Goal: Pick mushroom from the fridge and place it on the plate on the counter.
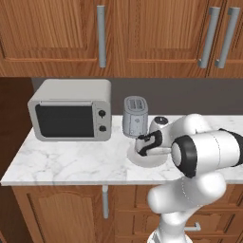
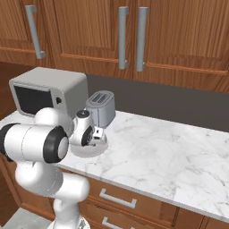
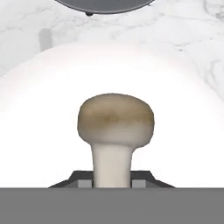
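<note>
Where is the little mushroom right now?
In the hand view, the mushroom is held by its stem in the gripper, just over the plate, near the toaster.

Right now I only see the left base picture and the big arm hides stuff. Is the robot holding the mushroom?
Observer: Yes. In the hand view the mushroom stands stem-down between the fingertips of the gripper.
Operator: Is it over the plate?
Observer: Yes, the white plate spreads out all around behind the mushroom there.
Operator: What's next to the plate on the side I can't see?
Observer: From the right base view, the counter runs on bare marble to the right of the plate.
Operator: Is the toaster close?
Observer: Just behind the plate; its dark underside shows at the top of the hand view.
</note>
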{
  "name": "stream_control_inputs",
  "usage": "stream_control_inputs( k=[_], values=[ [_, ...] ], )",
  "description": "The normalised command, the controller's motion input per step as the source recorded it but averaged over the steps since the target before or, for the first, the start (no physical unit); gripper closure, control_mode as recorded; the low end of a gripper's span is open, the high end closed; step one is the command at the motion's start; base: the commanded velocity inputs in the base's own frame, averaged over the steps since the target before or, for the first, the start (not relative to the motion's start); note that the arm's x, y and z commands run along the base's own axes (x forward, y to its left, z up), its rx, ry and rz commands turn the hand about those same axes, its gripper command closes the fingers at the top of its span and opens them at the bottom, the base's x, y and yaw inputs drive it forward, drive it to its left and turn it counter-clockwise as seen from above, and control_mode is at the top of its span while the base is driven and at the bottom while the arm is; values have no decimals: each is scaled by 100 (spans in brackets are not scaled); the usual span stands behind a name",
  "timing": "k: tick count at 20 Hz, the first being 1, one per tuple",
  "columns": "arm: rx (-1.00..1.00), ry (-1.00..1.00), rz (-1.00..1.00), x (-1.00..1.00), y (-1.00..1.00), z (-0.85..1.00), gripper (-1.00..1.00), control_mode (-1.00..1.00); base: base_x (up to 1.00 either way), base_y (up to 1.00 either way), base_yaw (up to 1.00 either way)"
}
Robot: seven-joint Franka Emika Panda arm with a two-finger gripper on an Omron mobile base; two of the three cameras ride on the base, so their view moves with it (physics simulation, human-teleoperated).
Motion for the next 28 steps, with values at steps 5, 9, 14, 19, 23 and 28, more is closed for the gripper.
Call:
stream_control_inputs(
  k=[5, 9, 14, 19, 23, 28],
  values=[
    [1, 1, 0, 11, 6, -15, -100, -100, 0, 0, 0],
    [0, 0, 0, 2, 4, 1, -100, -100, 0, 0, 0],
    [-7, 0, -2, -1, 11, 28, -100, -100, 0, 0, 0],
    [-5, 0, -4, -40, 21, 74, -100, -100, 0, 0, 0],
    [-1, 7, 0, -51, 43, 74, -100, -100, 0, 0, 0],
    [1, 19, -3, -66, 17, 55, -100, -100, 0, 0, 0]
  ],
)
